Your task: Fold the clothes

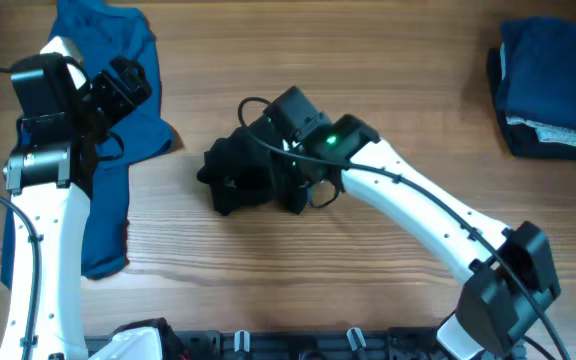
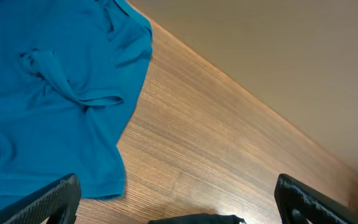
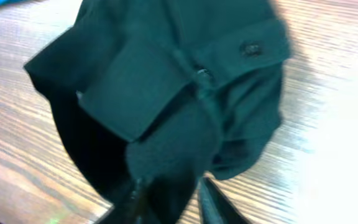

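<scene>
A crumpled black garment [image 1: 240, 170] lies mid-table; the right wrist view shows its folds and buttons [image 3: 166, 81] close up. My right gripper [image 1: 286, 165] is at its right edge, and its fingers [image 3: 213, 199] are shut on a bunch of the black cloth. A bright blue T-shirt [image 1: 118, 110] lies spread at the far left, and it fills the upper left of the left wrist view [image 2: 48, 93]. My left gripper [image 1: 118, 90] hovers over the T-shirt, wide open [image 2: 176, 199], with nothing between its fingers.
A neat stack of folded dark blue, grey and black clothes [image 1: 553, 90] sits at the far right. Bare wooden table [image 1: 388, 80] lies between it and the black garment. The arm bases stand at the front edge.
</scene>
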Controlling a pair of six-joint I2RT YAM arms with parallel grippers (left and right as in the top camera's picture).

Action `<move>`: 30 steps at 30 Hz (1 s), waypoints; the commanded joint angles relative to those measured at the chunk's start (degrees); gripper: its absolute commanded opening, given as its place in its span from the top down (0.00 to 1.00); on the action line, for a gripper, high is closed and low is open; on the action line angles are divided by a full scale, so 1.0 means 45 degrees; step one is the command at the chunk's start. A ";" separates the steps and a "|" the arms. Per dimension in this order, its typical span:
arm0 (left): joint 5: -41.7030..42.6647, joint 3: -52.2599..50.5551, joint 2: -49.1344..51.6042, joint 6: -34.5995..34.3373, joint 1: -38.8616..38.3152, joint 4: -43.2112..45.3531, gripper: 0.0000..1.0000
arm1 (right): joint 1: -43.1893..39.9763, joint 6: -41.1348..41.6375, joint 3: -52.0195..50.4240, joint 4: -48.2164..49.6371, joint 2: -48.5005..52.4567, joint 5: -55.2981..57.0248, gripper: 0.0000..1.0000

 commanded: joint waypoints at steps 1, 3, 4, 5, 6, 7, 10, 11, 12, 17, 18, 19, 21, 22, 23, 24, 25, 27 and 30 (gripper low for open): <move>0.0107 0.0170 -0.0112 0.0024 0.0078 -0.0005 0.00 | 0.0777 0.0350 -0.0665 0.0423 0.0345 -0.0427 0.95; 0.0112 0.0170 -0.0112 0.0024 0.0078 -0.0024 0.00 | 0.1477 0.0481 -0.0685 0.0699 0.0738 -0.0476 0.96; 0.0107 0.0170 -0.0112 0.0024 0.0078 -0.0058 0.00 | 0.1734 0.0471 -0.0685 0.0806 0.0991 -0.0641 0.96; 0.0107 0.0170 -0.0112 0.0024 0.0078 -0.0117 0.00 | 0.1996 0.0466 -0.0685 0.0869 0.1326 -0.0855 0.96; 0.0107 0.0170 -0.0112 0.0024 0.0078 -0.0170 0.00 | 0.2123 0.0432 -0.0685 0.0874 0.1588 -0.0976 0.96; 0.0107 0.0170 -0.0112 0.0029 0.0078 -0.0238 0.00 | 0.2229 0.0418 -0.0685 0.0894 0.1880 -0.1069 0.96; 0.0107 0.0170 -0.0024 0.0029 0.0078 -0.0311 0.00 | 0.2079 0.0049 -0.0505 0.0981 0.2021 -0.1350 0.96; 0.0107 0.0170 0.0005 0.0029 0.0078 -0.0340 0.00 | 0.1972 -0.0136 -0.0282 0.0967 0.1826 -0.1175 0.96; 0.0112 0.0170 0.0063 0.0029 0.0078 -0.0374 0.00 | 0.1889 -0.0248 -0.0049 0.0947 0.1608 -0.0962 0.96; 0.0272 0.0170 0.0355 0.0379 0.0063 -0.1088 0.00 | 0.0763 -0.1248 0.2011 0.0350 -0.0374 -0.0403 0.57; 0.0661 0.0170 0.0393 0.0933 0.0063 -0.1224 0.00 | 0.0389 -0.1316 0.2297 0.0282 -0.0729 -0.0340 0.43; 0.1185 0.0170 0.0418 0.1438 0.0058 -0.1355 0.00 | -0.0019 -0.1418 0.2535 0.0253 -0.1044 -0.0321 0.32; 0.1948 0.0170 0.0486 0.2594 -0.0107 -0.1642 0.01 | -0.0777 -0.1588 0.2715 0.0267 -0.1467 -0.0316 0.21; 0.1982 0.0170 0.0529 0.3186 -0.0306 -0.1875 0.00 | -0.1360 -0.1588 0.2715 0.0262 -0.1647 -0.0321 0.18; 0.1962 0.0170 0.0695 0.4221 -0.0787 -0.2361 0.00 | -0.1996 -0.1671 0.2715 0.0136 -0.1671 -0.0325 0.18; 0.1865 0.0170 0.0816 0.4522 -0.1054 -0.2584 0.01 | -0.2288 -0.1671 0.2715 0.0044 -0.1656 -0.0345 0.17; 0.1671 0.0170 0.1054 0.4940 -0.1452 -0.2856 0.01 | -0.2657 -0.1792 0.2715 -0.0083 -0.1632 -0.0476 0.17; 0.1049 0.0170 0.1622 0.5479 -0.2210 -0.3220 0.01 | -0.2968 -0.1904 0.2710 -0.0185 -0.1632 -0.0520 0.16; 0.0782 0.0170 0.2841 0.6557 -0.3580 -0.3429 0.01 | -0.3167 -0.1914 0.2710 -0.0199 -0.1632 -0.0505 0.16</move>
